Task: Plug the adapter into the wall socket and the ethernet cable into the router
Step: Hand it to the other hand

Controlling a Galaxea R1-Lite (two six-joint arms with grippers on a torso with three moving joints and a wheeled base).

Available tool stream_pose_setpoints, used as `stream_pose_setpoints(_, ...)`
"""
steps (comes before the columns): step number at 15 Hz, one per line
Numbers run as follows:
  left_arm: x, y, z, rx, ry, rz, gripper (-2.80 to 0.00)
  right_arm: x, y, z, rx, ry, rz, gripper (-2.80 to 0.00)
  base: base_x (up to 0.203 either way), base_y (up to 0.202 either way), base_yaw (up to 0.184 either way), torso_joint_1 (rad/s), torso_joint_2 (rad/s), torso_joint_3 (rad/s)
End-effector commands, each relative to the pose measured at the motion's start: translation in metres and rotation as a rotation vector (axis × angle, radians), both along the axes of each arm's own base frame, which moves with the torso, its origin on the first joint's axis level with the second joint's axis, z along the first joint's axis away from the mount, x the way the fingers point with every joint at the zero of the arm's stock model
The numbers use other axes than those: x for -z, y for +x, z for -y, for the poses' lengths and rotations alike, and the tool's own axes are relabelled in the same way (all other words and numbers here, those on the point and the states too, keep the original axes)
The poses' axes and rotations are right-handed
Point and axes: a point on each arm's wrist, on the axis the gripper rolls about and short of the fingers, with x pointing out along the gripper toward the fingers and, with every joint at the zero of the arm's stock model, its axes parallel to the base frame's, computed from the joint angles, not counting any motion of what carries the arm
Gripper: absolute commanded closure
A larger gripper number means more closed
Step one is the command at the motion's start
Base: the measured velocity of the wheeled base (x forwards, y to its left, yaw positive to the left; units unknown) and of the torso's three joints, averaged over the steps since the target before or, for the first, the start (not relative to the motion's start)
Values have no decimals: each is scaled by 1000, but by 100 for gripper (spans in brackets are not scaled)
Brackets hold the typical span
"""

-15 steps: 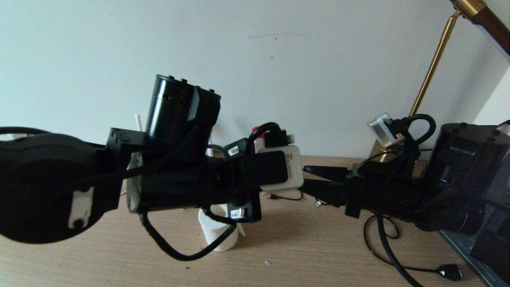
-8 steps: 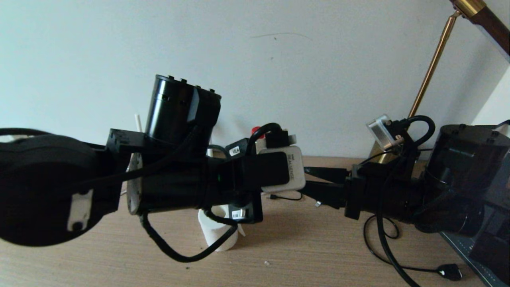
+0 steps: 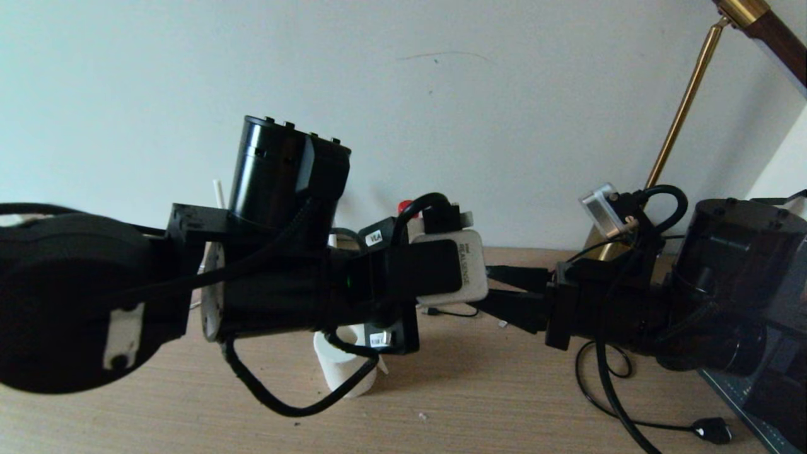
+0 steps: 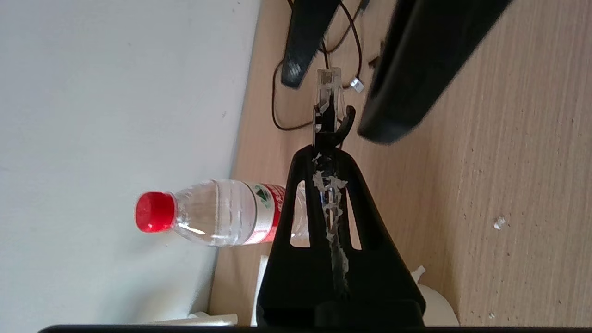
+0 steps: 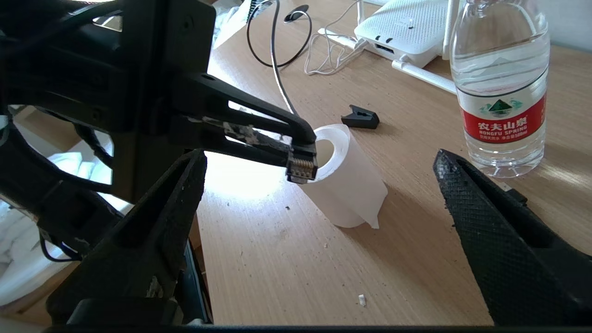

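I see my left gripper (image 4: 329, 138) raised above the wooden table (image 5: 416, 259), its fingers (image 5: 259, 121) pressed together on the ethernet cable (image 4: 327, 99); the clear plug tip sticks out past the fingertips and touches nothing. My right gripper (image 5: 319, 185) faces it from the other side, jaws spread wide and holding nothing; the plug tip hangs in front of this opening, between the two fingers but apart from both. The router (image 5: 407, 30) lies flat at the far side of the table, with a thin white cord (image 5: 323, 55) going to its edge; I cannot tell which port is free. A water bottle (image 5: 502, 83) stands upright near the router; a white paper roll (image 5: 344, 185) stands on its end under the plug; a small black clip (image 5: 360, 117) rests between roll and router. I cannot find the adapter or the wall socket in any view.
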Motion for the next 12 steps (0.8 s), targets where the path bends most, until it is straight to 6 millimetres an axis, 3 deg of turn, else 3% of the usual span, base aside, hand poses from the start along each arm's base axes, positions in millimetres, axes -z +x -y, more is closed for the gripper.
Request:
stream_pose_setpoints(1,1,0,1,4,5,2,0,-1,0,0,-3,4,3,0,0,0,0,0,0,0)
stream_pose_setpoints(12,2,-3,4,17,4,1,0,2,2,-1,0,-10,17,0,0,0,0,0,0,0)
